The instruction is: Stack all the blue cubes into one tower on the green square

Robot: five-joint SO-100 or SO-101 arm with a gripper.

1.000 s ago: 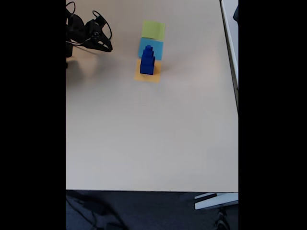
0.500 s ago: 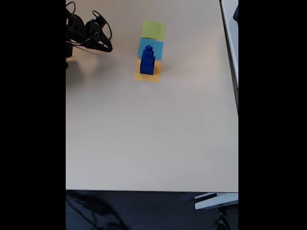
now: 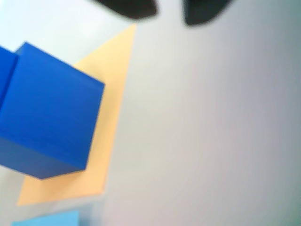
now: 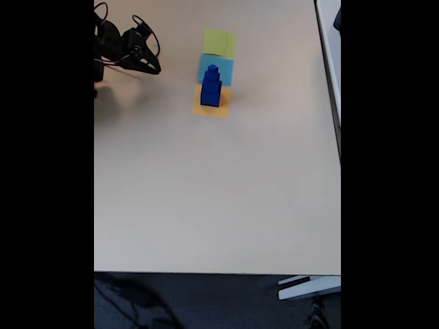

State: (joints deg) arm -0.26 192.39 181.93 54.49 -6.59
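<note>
Dark blue solid cubes (image 4: 210, 86) stand stacked as a tower on the flat orange square (image 4: 218, 109), same place as before | lime-green flat paper square (image 4: 219, 42) lies bare, beyond the light-blue square (image 4: 223, 67) | black two-finger gripper (image 4: 153, 68) stays left of tower, apart, unmoved; fingers open or closed: cannot tell | beige table (image 4: 219, 192)

This looks like an office or lab room — a broad, plain beige tabletop (image 4: 219, 192) with a clean straight edge, dark carpet-like floor (image 4: 206, 301) below it, and loose black cables (image 4: 130, 298) trailing there. A pale furniture foot (image 4: 309, 286) shows beside the floor — nothing domestic about it.
</note>
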